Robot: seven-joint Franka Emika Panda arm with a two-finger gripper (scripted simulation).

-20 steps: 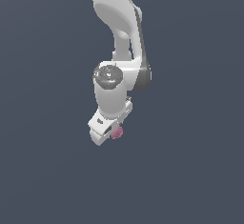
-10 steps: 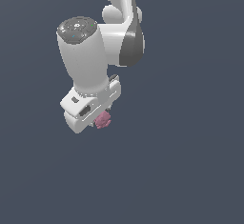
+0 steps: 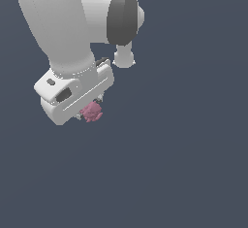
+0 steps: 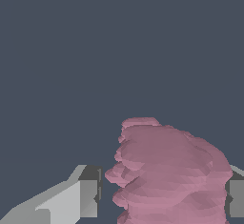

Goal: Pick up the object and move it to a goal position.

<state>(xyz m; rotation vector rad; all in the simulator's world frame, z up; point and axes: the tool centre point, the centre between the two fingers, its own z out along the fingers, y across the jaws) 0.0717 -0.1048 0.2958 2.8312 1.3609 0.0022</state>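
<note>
Gripper hangs under the white arm against plain grey, pinching the pink clump between its fingers. In the wrist view the clump sits nearer one finger than the other, so a sudden swing could probably shake the knobbly lump loose.

Exterior view stands off the arm, close in, facing it against blank grey. Wrist view looks out along the fingers, very near. Both share the pink clump.
</note>
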